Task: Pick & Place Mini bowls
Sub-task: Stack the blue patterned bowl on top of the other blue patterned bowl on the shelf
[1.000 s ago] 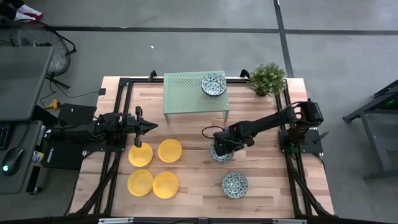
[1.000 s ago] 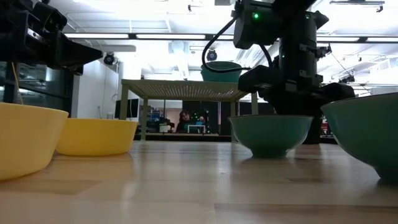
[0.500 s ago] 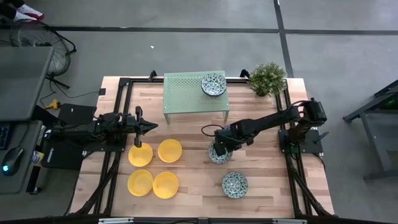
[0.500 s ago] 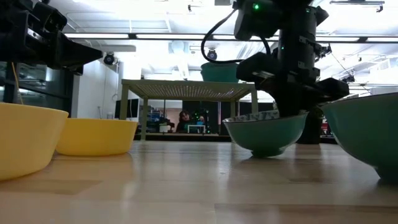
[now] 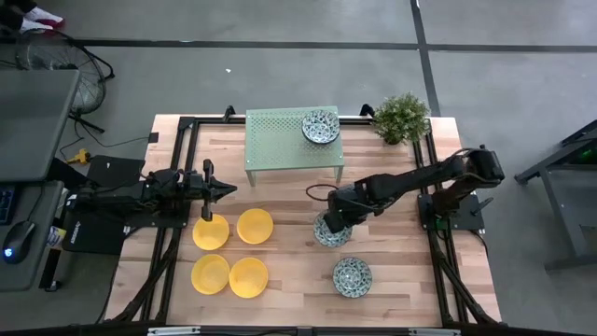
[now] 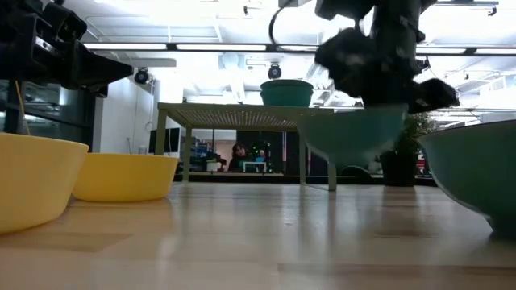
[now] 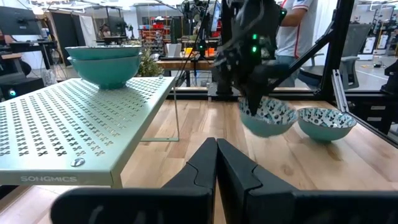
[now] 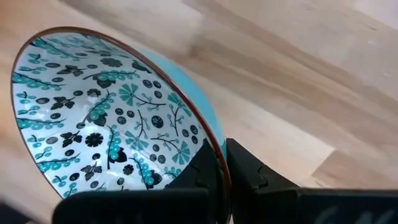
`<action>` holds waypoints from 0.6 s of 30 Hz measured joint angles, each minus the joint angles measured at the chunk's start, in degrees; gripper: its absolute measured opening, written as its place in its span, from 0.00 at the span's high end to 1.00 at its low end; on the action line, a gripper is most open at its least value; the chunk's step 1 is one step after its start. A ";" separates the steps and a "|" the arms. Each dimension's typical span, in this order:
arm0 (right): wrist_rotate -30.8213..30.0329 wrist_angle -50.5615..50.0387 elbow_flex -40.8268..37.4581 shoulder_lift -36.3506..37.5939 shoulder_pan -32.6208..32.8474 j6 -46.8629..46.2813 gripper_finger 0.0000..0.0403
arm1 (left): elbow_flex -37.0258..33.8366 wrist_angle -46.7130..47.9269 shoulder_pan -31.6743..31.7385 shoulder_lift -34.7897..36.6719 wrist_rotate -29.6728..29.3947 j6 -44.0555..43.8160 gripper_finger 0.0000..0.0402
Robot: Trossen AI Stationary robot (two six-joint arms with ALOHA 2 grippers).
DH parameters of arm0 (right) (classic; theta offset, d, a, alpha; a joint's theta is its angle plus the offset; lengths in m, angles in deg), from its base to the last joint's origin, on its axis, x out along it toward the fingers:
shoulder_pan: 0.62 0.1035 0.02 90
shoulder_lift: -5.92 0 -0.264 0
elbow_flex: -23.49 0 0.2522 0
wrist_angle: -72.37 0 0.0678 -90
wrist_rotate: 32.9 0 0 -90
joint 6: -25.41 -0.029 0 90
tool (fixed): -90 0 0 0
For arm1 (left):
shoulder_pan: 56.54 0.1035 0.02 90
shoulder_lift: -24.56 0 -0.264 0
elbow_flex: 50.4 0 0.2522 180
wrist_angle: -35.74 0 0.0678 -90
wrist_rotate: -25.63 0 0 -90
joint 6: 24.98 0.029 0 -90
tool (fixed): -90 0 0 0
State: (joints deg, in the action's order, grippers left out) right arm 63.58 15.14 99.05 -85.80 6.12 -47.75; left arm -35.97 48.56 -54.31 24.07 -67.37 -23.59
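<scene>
My right gripper point(image 5: 334, 220) is shut on a blue-patterned mini bowl point(image 5: 328, 231), lifted above the table's middle; in the low view the bowl point(image 6: 355, 135) hangs clear of the wood. A second patterned bowl point(image 5: 353, 275) stands on its base nearer the near edge. A third point(image 5: 320, 126) stands on the pale green rack point(image 5: 280, 140). Several yellow bowls point(image 5: 211, 232) point(image 5: 255, 225) point(image 5: 210, 273) point(image 5: 248, 276) stand left of centre. My left gripper point(image 5: 224, 189) is shut, waiting above the yellow bowls, touching nothing. My right gripper holds the patterned bowl by its rim point(image 8: 210, 138), on the side facing the arm. One finger point(image 8: 200, 167) is inside the bowl and the other point(image 8: 250, 169) outside, pinching the wall. The fingers come from above, slanting from the table's right. The bowl is lifted clear, slightly tilted.
A small potted plant point(image 5: 402, 117) stands at the far right corner beside the rack. Black frame rails run along the table's left and right sides. Bare wood lies between the yellow bowls and the patterned ones. A person point(image 7: 297, 25) stands beyond the table.
My right gripper has risen and drawn slightly toward the table's right. The patterned bowl stood flat on the table, then tipped with one side up, and now hangs clear of the wood. The left arm has kept still.
</scene>
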 joint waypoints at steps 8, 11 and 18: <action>-1.95 -3.41 2.91 6.48 -0.32 0.72 0.99 | 0.00 0.00 -0.01 0.00 0.00 0.00 0.98; -3.08 -8.65 6.69 7.77 -1.32 2.77 0.99 | 0.00 0.01 0.01 0.00 0.00 0.00 0.98; -4.68 -20.07 18.22 7.86 -5.50 10.37 0.99 | 0.00 0.00 -0.01 0.00 0.00 0.00 0.98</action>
State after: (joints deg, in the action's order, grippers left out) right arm 58.90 -4.93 117.27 -77.93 0.62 -37.38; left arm -35.97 48.57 -54.32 24.07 -67.37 -23.59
